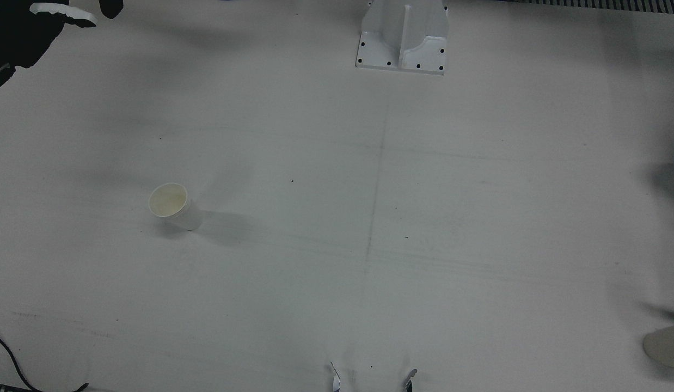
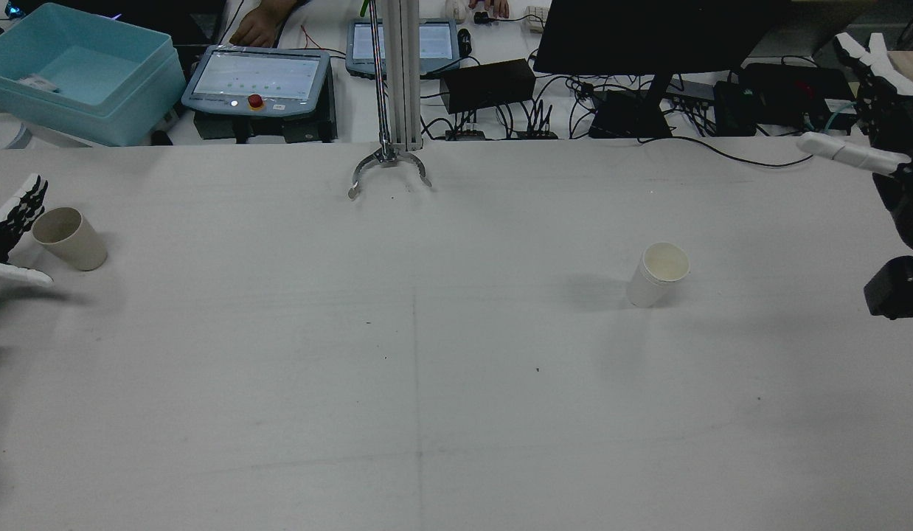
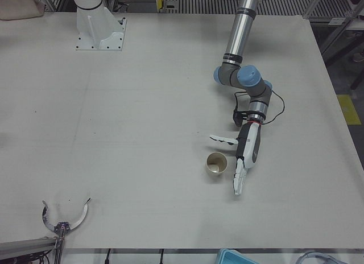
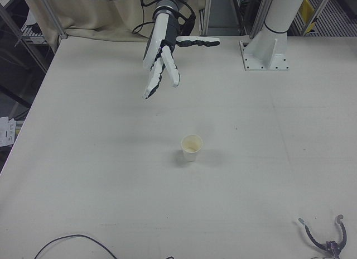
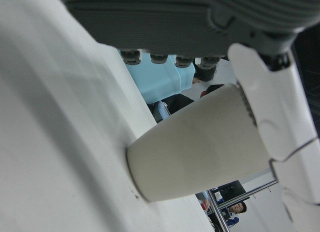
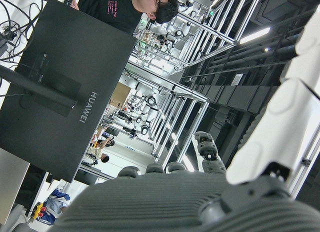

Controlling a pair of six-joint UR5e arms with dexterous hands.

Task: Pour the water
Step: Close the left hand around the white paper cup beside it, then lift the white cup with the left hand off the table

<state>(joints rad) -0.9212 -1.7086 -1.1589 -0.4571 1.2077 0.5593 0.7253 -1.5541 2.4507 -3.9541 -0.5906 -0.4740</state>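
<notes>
Left hand (image 3: 243,156) stands open around the tan cup (image 3: 216,163), gripping nothing; right hand (image 4: 162,52) hovers open, far from the white cup (image 4: 191,147). A lopsided squeeze could tip the tan cup.

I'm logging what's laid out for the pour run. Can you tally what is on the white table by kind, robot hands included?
Paper cups: 2, one by the left hand, one on the right half
Robot hands: 2, the left hand and the right hand, both open
Metal claw-shaped bracket at the far edge: 1
Total: 5
</notes>
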